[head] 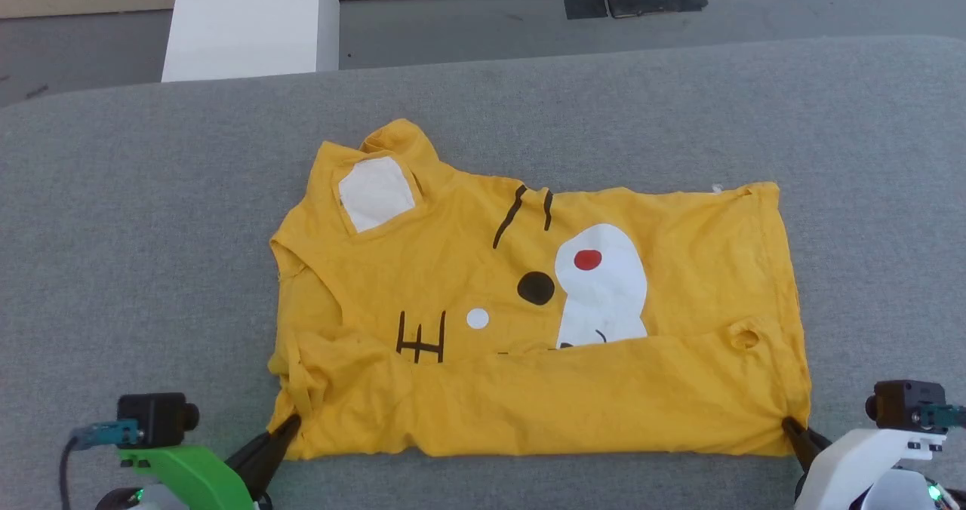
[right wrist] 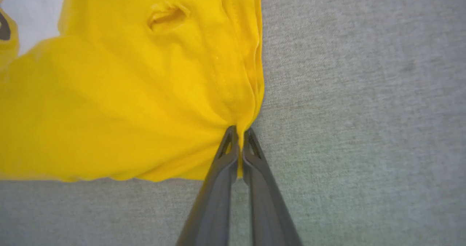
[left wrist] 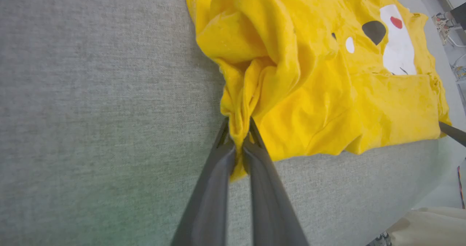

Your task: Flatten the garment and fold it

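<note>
The garment (head: 528, 321) lies spread on the grey table (head: 136, 253), and its near part is folded over the lower edge of the print. The left end effector (head: 290, 422) pinches the near left corner of the cloth, fingers pressed together. The right end effector (head: 789, 423) pinches the near right corner in the same way.

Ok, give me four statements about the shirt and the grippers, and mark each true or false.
1. The left gripper is shut on the garment's near left corner. True.
2. The right gripper is open, clear of the cloth. False: it is shut on the near right corner.
3. The garment lies on a grey surface. True.
4. The red dot sits on a black patch. False: it sits on the white patch.
</note>
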